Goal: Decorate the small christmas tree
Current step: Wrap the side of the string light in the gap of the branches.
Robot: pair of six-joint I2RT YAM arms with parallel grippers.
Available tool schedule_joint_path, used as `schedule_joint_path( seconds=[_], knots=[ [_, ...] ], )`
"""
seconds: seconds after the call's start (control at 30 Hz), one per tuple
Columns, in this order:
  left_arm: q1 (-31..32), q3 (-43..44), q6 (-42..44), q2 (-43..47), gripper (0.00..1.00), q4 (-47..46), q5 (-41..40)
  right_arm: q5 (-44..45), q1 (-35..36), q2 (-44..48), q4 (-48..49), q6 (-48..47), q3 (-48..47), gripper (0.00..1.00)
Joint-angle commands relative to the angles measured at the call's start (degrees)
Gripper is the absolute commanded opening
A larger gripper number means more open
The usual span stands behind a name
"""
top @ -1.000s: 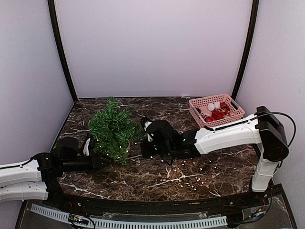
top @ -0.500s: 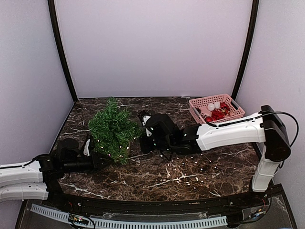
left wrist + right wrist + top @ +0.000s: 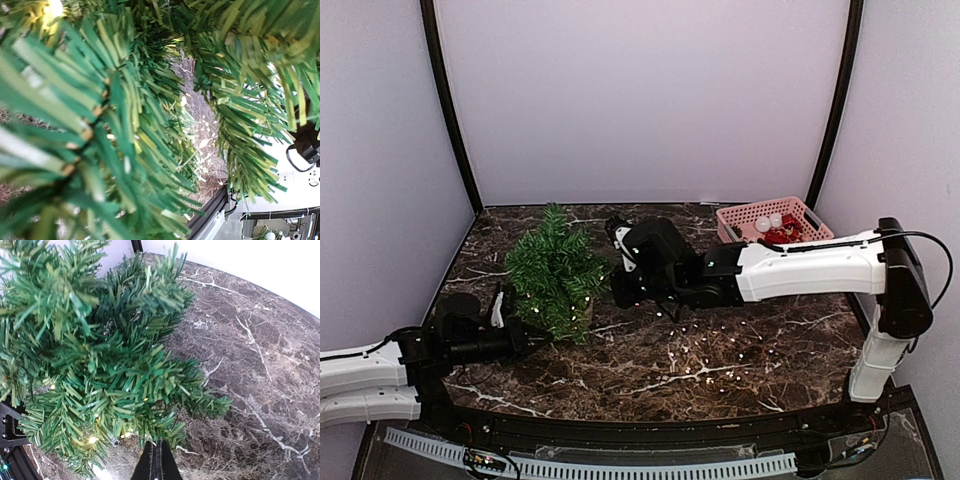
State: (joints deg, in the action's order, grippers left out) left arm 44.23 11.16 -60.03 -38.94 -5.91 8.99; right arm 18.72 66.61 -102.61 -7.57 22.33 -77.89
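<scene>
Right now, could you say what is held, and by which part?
Cannot be told: left gripper is shut inside the small christmas tree's lowest branches, right gripper shut beside them.

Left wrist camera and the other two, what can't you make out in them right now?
- Left gripper: left wrist view filled by blurred needles of the small christmas tree; fingers hidden, grip unknowable.
- Right gripper: shut, cut off by bottom edge; whether it pinches the light string is unclear.
- Pink basket: top view, right arm covers its front; ornaments too small to count.
</scene>
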Motion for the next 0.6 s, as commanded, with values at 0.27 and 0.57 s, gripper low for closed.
schedule_joint_path(
  seconds=[0.27,0.57],
  knots=[
    [-0.27,-1.49,-0.88,2.09,0.0,3.79,-2.22,0.74,-3.03,-1.62,-4.24,-3.16,-4.72,0.0],
    [-0.37,-1.53,-0.74,2.17,0.0,4.27,-2.4,-0.82,-3.99,-3.75,-3.96,-3.94,-5.66,0.0]
  ],
)
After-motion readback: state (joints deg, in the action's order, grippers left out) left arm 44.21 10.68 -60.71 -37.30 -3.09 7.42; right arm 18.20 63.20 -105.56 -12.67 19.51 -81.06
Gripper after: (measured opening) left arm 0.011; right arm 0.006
